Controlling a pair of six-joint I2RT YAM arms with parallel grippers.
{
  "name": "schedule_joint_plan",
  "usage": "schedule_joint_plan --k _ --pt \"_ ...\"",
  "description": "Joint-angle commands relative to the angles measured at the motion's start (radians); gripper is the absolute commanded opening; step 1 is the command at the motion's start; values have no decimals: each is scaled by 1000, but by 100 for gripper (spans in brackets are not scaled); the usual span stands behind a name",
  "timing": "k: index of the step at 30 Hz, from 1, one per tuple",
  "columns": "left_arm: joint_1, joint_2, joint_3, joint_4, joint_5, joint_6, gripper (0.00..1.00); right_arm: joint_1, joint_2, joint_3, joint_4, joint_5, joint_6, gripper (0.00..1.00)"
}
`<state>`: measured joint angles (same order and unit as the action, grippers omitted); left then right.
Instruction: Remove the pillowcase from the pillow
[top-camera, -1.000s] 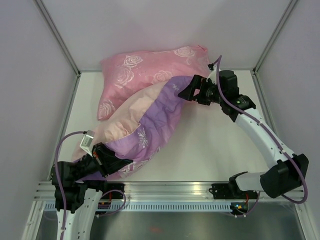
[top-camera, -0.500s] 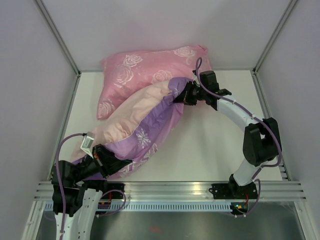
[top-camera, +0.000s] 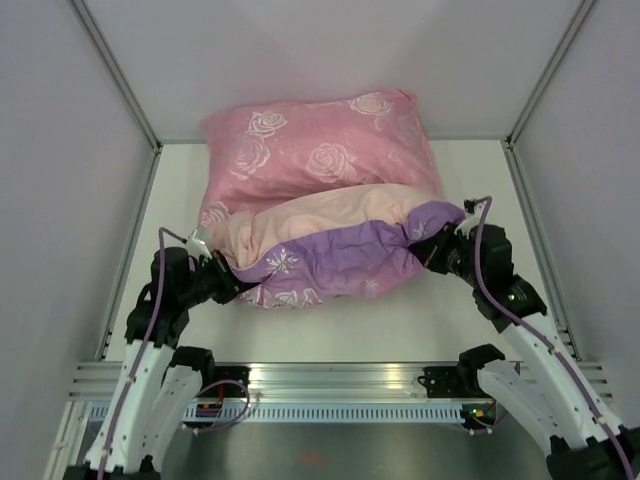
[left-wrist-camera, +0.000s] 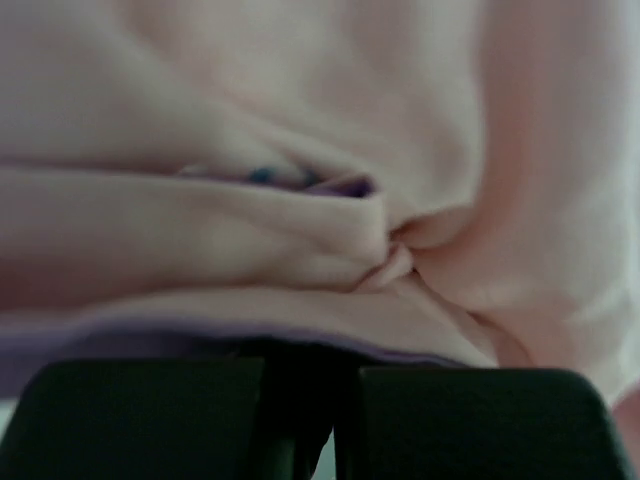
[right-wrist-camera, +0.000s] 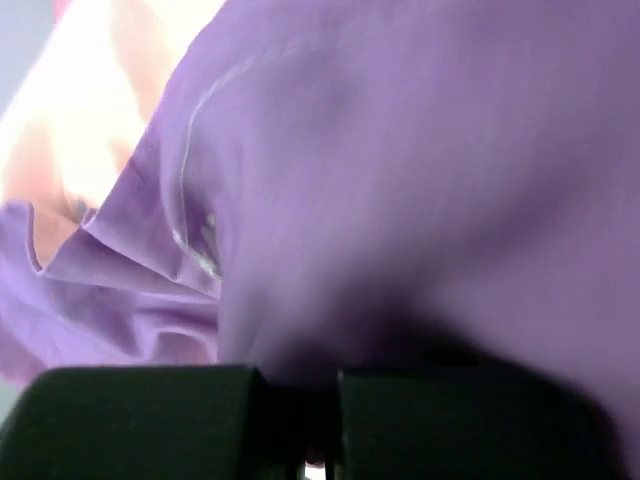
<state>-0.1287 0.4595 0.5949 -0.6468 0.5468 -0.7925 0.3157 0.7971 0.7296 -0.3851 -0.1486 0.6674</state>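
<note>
The pillowcase (top-camera: 330, 250) is held bunched up across the middle of the tabletop (top-camera: 450, 320), its long side running left to right, roughly parallel to the near edge. Its upper, farther half shows the pale pink inside and its nearer half the purple print with white snowflakes. There is no pillow inside the fabric, so the bulge we see is only its own folds. We see the case's left end gathered into the left gripper (top-camera: 228, 285), which is raised well above the left side of the tabletop. In the left wrist view the two dark fingers (left-wrist-camera: 150, 410) stand pressed almost together, and creased pale pink cloth (left-wrist-camera: 300, 200) with a thin purple edge runs down into the narrow slit between them, so this gripper (left-wrist-camera: 310, 375) is clamped on the pillowcase. The case's right end is drawn to a point at the right gripper (top-camera: 428, 252), toward the right edge of the tabletop. In the right wrist view purple fabric (right-wrist-camera: 420, 180) fills the frame and presses down onto the fingers (right-wrist-camera: 150, 410), which are likewise closed with only a sliver between them, gripping the cloth (right-wrist-camera: 300, 378). Behind the pillowcase, a rose-patterned pillow (top-camera: 320, 150) rests against the far edge of the tabletop, and the case's far side touches it.
</note>
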Motion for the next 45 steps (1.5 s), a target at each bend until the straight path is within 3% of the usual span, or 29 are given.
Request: schedule_joint_plan --k 1,3,4,6,7,8,9,10,11,12,17,20,23,24,26,28,31,38,41,45 --pt "4 323 70 108 -97 61 2 22 -120 -157 -153 -143 15 0" --pt "4 427 159 54 -129 117 2 23 -177 -206 -199 -172 11 1" --pt "4 464 236 24 -149 127 2 25 -211 -240 -218 -205 9 6" --pt "4 435 270 -10 -202 133 2 23 -295 -242 -305 -226 -5 37" --pt "4 357 267 -26 -231 128 9 25 -341 -213 -381 -224 -11 63" --pt "4 311 261 -39 -252 115 20 25 -361 -193 -417 -221 -26 71" --pt "4 263 255 -60 -280 104 37 25 -380 -143 -451 -215 -29 80" --pt "4 205 255 -130 -318 92 47 25 -395 -115 -483 -209 -26 92" --pt "4 101 255 -164 -391 67 56 25 -419 -87 -529 -198 -20 95" --pt "4 40 261 -207 -431 49 67 23 -430 -31 -546 -200 -5 96" --pt "6 -286 240 -414 -609 -109 82 23 -447 117 -610 -134 -11 97" --pt "6 -441 227 -500 -686 -186 84 23 -374 143 -542 -164 -40 97" --pt "4 -518 227 -476 -690 -167 89 25 -282 123 -387 -255 -26 95" --pt "6 -503 226 -406 -667 -139 94 23 -256 119 -349 -291 -17 95" --pt "4 -393 224 -348 -570 -70 94 23 -173 123 -246 -310 3 94" --pt "6 -218 227 -284 -419 10 91 26 -89 137 -168 -319 14 93" --pt "6 -57 249 -298 -320 62 84 66 3 177 -100 -249 35 92" --pt "4 -12 253 -191 -151 136 71 530 287 307 -51 114 55 92" --pt "5 94 286 -197 -133 173 71 640 372 326 -11 188 72 93" --pt "0 191 312 -159 -75 203 77 666 447 303 69 190 101 93"
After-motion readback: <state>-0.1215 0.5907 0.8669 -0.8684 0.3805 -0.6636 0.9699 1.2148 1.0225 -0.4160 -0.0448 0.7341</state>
